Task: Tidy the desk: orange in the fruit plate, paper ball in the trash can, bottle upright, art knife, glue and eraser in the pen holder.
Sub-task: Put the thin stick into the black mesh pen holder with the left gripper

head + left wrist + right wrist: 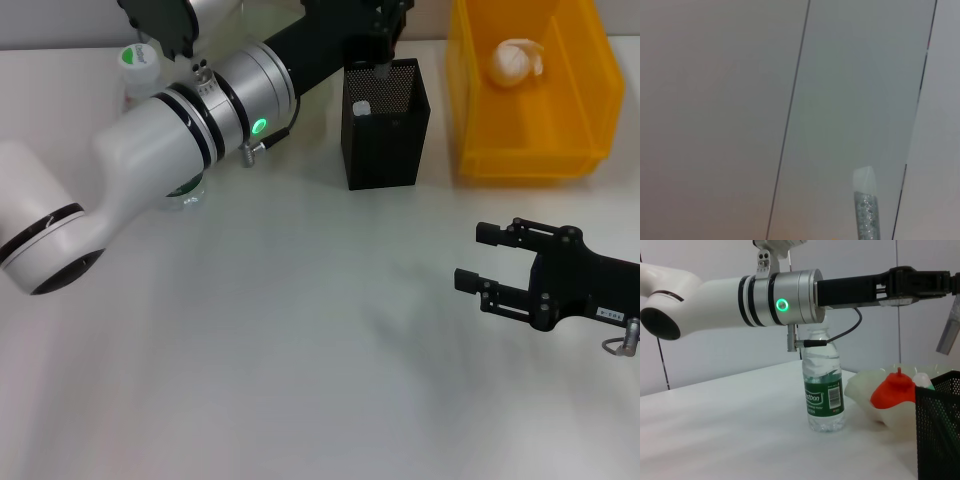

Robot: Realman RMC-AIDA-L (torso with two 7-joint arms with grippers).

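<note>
My left gripper [384,45] hangs right above the black mesh pen holder [385,140] at the back. It is shut on a grey art knife [949,336], which points down toward the holder's mouth; the knife also shows in the left wrist view [866,210]. A white item [362,107] lies inside the holder. The bottle [823,390] stands upright. The orange [895,391] sits in the pale fruit plate [863,390]. The paper ball [517,62] lies in the yellow trash bin [530,155]. My right gripper [478,257] is open and empty, low over the table at the right.
My left arm [190,130] stretches across the back left and hides most of the bottle and plate in the head view. The yellow bin stands just right of the pen holder. The white table [300,350] spreads in front.
</note>
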